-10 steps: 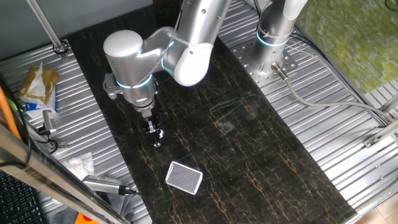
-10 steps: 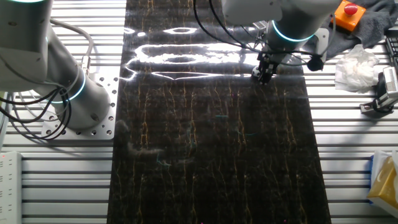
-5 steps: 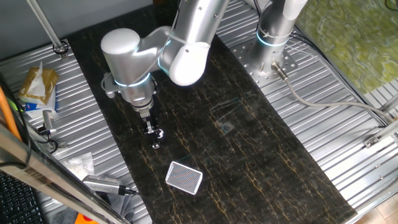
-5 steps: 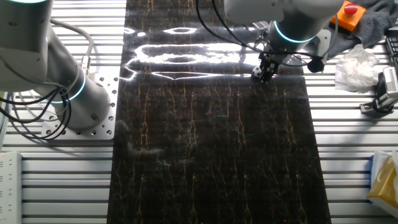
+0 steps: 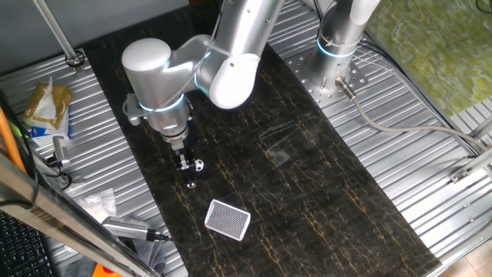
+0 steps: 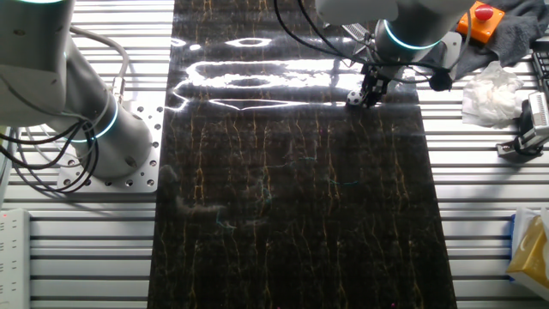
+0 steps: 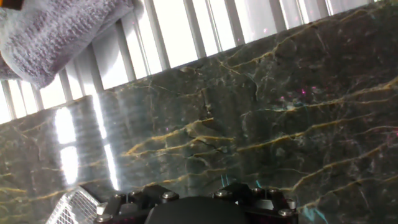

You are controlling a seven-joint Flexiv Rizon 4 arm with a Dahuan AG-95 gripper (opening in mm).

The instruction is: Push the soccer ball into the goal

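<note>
The soccer ball [image 5: 198,165] is a tiny black-and-white ball on the dark marble board. It lies just right of my gripper [image 5: 187,169], whose thin black fingers point down, open wide with nothing between them. In the other fixed view the ball [image 6: 352,99] shows just left of the gripper [image 6: 371,91], near the board's far edge. The goal [image 5: 228,219], a white-rimmed mesh rectangle, lies flat on the board a short way nearer the camera than the ball. In the hand view only a corner of the goal [image 7: 71,208] shows at the bottom left; the ball is hidden there.
The dark marble board [image 5: 307,185] lies on a ribbed metal table. A second arm's base [image 5: 336,46] stands at the back right. A grey cloth [image 7: 56,31] and crumpled tissue [image 6: 493,90] lie beyond the board's edge. Tools and a packet [image 5: 46,108] sit on the left.
The arm has shifted slightly to the left in the one fixed view. The ball now shows apart from the fingers, on their right side.
</note>
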